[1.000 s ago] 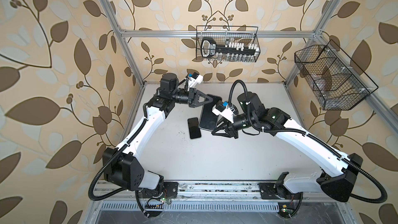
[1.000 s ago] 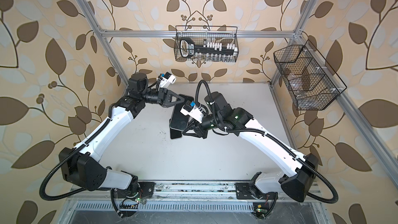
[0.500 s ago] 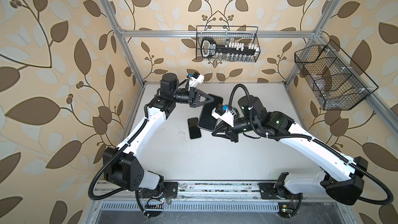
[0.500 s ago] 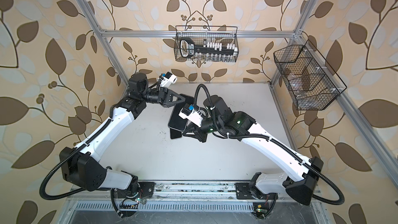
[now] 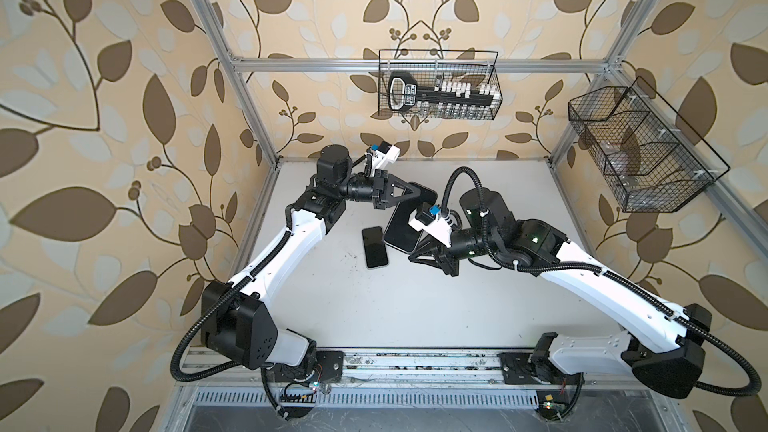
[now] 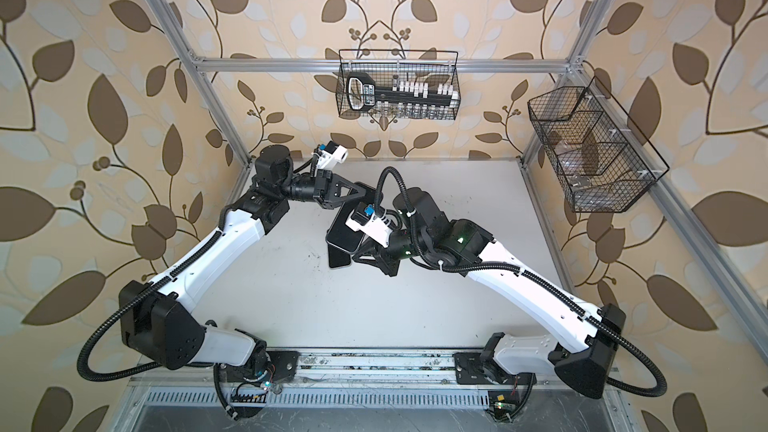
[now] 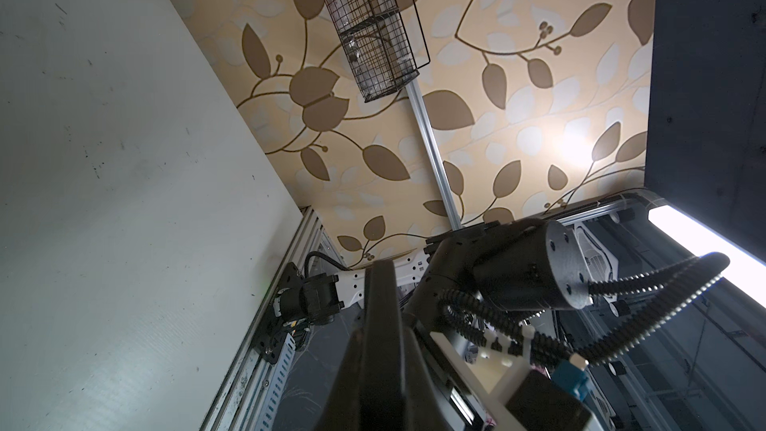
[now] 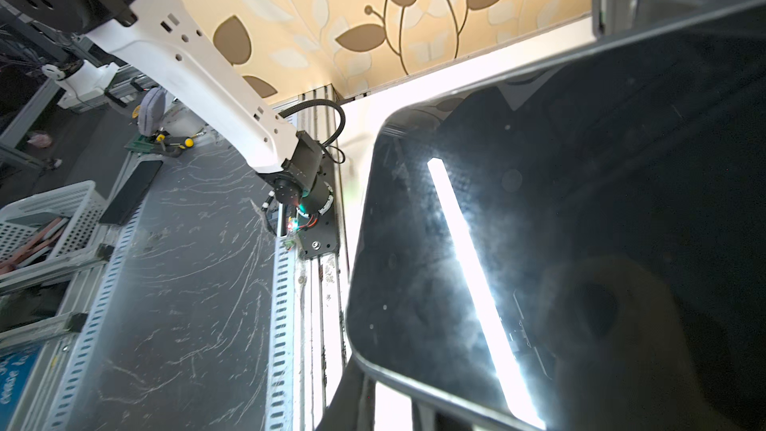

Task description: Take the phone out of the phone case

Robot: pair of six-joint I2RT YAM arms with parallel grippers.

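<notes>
Left jaws clench the far end of the case (image 7: 383, 325), phone (image 5: 404, 226) inside, raised above the surface (image 5: 498, 305) beside a second phone (image 5: 375, 248); right jaws' grip unclear.

In both top views the left arm (image 5: 286, 247) (image 6: 208, 253) rises from its base at 7 o'clock, bends at the wrist and points the left gripper (image 5: 420, 194) (image 6: 365, 189), jaws closed on the case, toward 3 o'clock, while the right arm (image 5: 602, 280) (image 6: 536, 284) stretches from 5 o'clock with the right gripper (image 5: 415, 249) (image 6: 358, 249) aimed at 9 o'clock, its jaw gap hidden.
</notes>
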